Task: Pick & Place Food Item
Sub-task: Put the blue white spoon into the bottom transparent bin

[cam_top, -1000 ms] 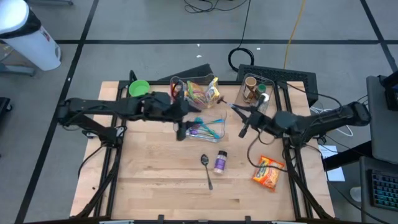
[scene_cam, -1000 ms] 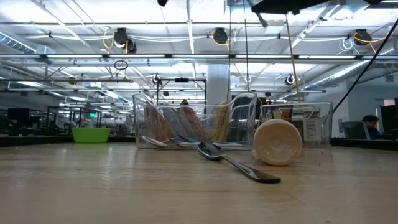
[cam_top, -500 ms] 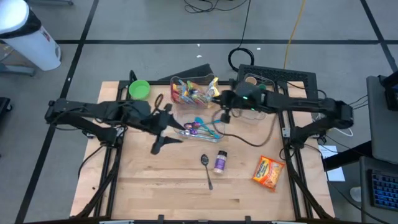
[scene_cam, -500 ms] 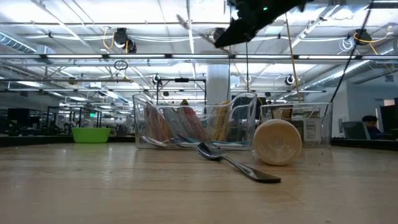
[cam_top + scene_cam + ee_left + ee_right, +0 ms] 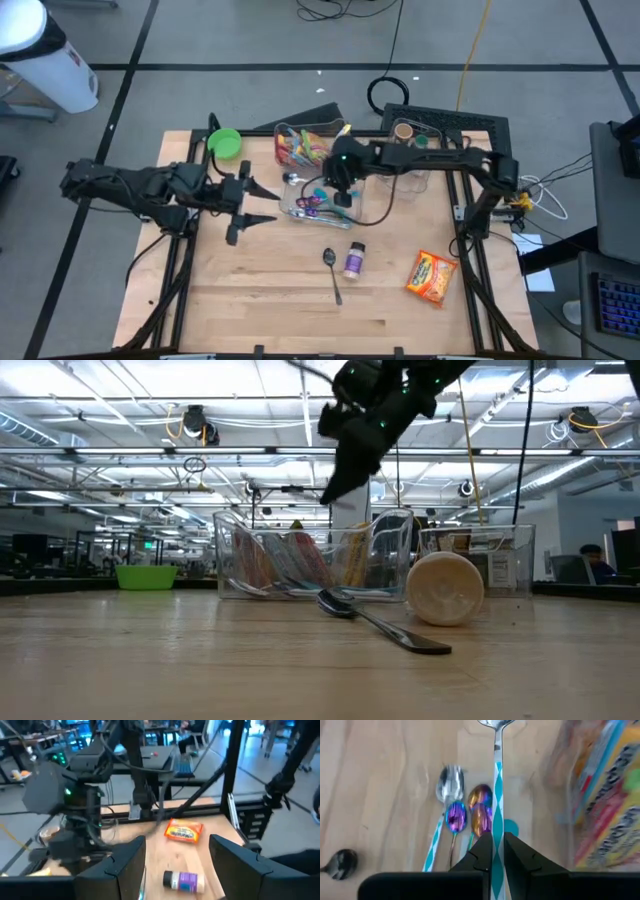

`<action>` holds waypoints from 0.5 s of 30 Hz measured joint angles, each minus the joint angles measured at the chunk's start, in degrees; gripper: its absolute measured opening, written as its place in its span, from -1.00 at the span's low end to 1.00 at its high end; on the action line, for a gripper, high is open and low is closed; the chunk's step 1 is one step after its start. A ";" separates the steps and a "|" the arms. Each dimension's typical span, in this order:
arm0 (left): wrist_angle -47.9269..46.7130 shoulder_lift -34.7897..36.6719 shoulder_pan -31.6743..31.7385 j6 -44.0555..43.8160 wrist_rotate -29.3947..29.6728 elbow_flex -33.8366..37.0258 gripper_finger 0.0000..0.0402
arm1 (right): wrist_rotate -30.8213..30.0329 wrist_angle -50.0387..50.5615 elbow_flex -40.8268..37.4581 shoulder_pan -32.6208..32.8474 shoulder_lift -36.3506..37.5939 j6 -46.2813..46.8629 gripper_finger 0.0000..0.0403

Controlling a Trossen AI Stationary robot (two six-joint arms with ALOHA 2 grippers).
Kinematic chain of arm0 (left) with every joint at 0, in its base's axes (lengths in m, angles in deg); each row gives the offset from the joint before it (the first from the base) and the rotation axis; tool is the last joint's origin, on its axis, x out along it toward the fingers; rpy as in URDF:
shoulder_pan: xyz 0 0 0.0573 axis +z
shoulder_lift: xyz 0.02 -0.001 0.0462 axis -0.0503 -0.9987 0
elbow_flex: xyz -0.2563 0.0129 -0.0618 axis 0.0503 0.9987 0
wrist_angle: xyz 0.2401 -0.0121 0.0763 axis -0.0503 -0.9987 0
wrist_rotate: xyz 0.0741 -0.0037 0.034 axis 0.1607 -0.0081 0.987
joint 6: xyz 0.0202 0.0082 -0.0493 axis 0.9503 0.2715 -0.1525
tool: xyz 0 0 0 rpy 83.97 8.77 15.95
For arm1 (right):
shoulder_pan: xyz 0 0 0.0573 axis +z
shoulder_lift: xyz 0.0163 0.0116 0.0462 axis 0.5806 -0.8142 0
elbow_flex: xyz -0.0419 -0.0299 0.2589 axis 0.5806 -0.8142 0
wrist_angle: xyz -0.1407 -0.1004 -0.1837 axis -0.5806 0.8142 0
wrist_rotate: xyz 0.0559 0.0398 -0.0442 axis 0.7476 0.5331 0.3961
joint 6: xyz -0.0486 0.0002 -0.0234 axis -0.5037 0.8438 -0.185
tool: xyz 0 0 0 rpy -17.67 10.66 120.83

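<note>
My right gripper (image 5: 493, 851) clenched on striped spoon (image 5: 497, 785) handle above tray (image 5: 345, 212). Left gripper (image 5: 176, 851) released, idle. Spoon light, stiff, slippery; mid-handle grip best.

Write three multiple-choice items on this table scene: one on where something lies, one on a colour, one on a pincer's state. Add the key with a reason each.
1. Where does the orange food packet lie?
A. In the clear tray
B. On the table's near right part
C. In the green bowl

2. What colour is the bowl at the table's far left?
A. Green
B. Red
C. White

3. How is the right pincer?
A. Wide open and empty
B. Out of sight
C. Shut on a spoon with a teal-striped handle

Key: 1 B, the packet lies on bare wood beside the small bottle. 2 A, the bowl is bright green in the high view. 3 C, the right wrist view shows the fingers pressed on the handle over the clear tray.
</note>
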State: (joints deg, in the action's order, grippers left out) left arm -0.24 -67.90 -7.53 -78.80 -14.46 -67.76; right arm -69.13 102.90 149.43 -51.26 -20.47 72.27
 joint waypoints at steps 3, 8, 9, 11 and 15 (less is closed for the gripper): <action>2.71 1.14 0.00 -1.33 1.59 3.67 0.13 | 0.01 2.03 0.46 0.00 -2.64 0.69 -0.93; 5.43 1.54 0.38 -3.36 1.96 6.89 0.13 | 0.03 5.28 0.55 0.00 -5.63 1.98 -0.93; 6.28 1.55 0.38 -3.94 1.97 7.21 0.13 | 0.02 6.44 0.51 0.00 -6.09 2.00 -0.93; 6.82 1.59 0.66 -4.35 2.19 7.83 0.13 | 0.02 6.76 0.43 0.07 -7.00 2.18 -0.93; 7.21 1.53 0.74 -4.92 2.33 8.00 0.13 | 0.08 6.92 0.50 0.50 -9.10 2.89 -0.93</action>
State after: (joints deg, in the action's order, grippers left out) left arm 6.98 -66.37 -6.79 -83.72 -12.13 -59.76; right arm -69.05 109.82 149.93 -50.76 -29.57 75.15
